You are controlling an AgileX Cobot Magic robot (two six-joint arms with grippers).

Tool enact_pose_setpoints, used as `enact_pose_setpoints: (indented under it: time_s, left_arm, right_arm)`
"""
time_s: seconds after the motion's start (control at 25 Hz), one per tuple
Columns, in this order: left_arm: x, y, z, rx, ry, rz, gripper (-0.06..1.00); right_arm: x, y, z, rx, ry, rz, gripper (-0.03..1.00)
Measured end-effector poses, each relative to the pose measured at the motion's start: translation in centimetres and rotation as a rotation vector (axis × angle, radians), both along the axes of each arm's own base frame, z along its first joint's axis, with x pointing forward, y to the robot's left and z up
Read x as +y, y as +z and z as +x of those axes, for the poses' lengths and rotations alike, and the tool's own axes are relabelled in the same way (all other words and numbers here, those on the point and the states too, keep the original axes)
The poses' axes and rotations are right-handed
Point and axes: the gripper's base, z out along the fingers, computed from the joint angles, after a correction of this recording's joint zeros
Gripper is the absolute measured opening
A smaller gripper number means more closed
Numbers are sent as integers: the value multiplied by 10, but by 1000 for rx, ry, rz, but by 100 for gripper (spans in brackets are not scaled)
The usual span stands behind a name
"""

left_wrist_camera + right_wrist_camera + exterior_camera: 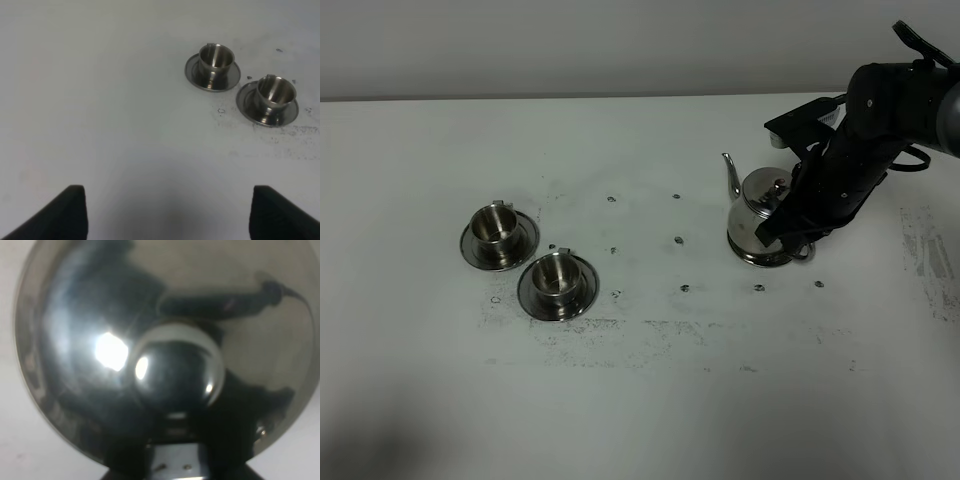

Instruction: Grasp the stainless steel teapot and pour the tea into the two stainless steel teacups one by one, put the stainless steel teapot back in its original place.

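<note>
The stainless steel teapot stands upright on the white table at the right, its spout pointing left. My right gripper reaches down at the pot's handle side and is shut on the handle. The right wrist view is filled by the teapot lid and its round knob. The two stainless steel teacups sit on saucers at the left and look empty. They also show in the left wrist view, far ahead of my left gripper, whose fingers stand wide apart. The tea is hidden.
Small dark screw holes dot the table between the cups and the pot. A scuffed grey patch runs along the middle, and another lies at the right edge.
</note>
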Motion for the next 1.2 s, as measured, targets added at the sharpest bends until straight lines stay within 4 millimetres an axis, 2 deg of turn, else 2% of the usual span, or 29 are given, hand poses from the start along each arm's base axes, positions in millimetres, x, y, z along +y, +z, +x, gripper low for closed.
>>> enact_pose_setpoints:
  time_s: [0.52, 0.8, 0.92, 1.08, 1.2]
  left_arm:
    - [0, 0, 0, 0, 0, 0, 64]
    - [0, 0, 0, 0, 0, 0, 64]
    - [0, 0, 0, 0, 0, 0, 64]
    - [0, 0, 0, 0, 0, 0, 64]
    - [0, 0, 0, 0, 0, 0, 64]
  right_arm:
    - [-1, 5, -4, 27, 11, -11, 17]
    - [-3, 27, -8, -13, 24, -18, 17]
    - [-2, 33, -8, -30, 85, -35, 17]
    - [9, 43, -5, -72, 225, -51, 17]
    - [23, 59, 2, -138, 287, -49, 17]
